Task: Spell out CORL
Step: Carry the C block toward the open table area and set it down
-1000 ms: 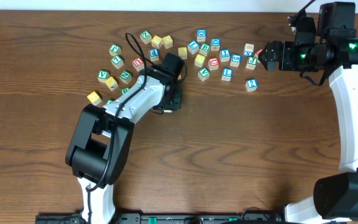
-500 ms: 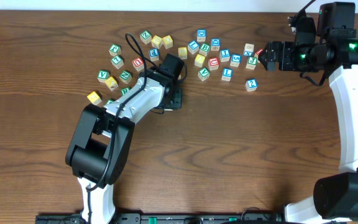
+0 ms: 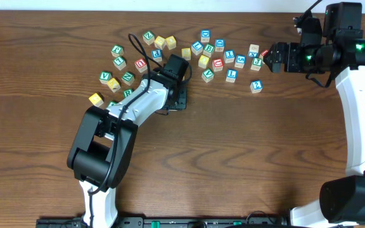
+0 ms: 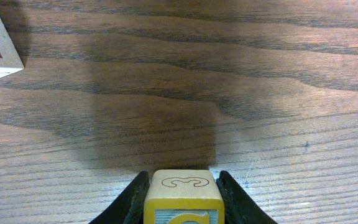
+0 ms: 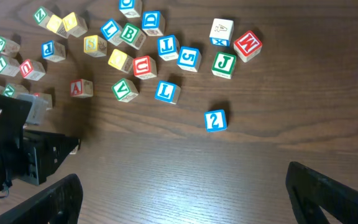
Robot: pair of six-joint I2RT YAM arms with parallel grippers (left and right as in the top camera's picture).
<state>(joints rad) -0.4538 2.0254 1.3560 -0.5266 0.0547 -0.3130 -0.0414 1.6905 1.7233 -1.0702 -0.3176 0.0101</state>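
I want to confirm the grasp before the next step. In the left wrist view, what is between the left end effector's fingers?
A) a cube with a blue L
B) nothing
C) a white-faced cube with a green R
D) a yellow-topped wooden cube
D: the left wrist view shows the left end effector closed on a yellow-topped wooden cube, gripping it on both sides.

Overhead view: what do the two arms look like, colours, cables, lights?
Both arms have white shells with black joints and black wrists. The left arm has a looping black cable near its wrist; the right arm shows green lights on its wrist block. The fingers are black.
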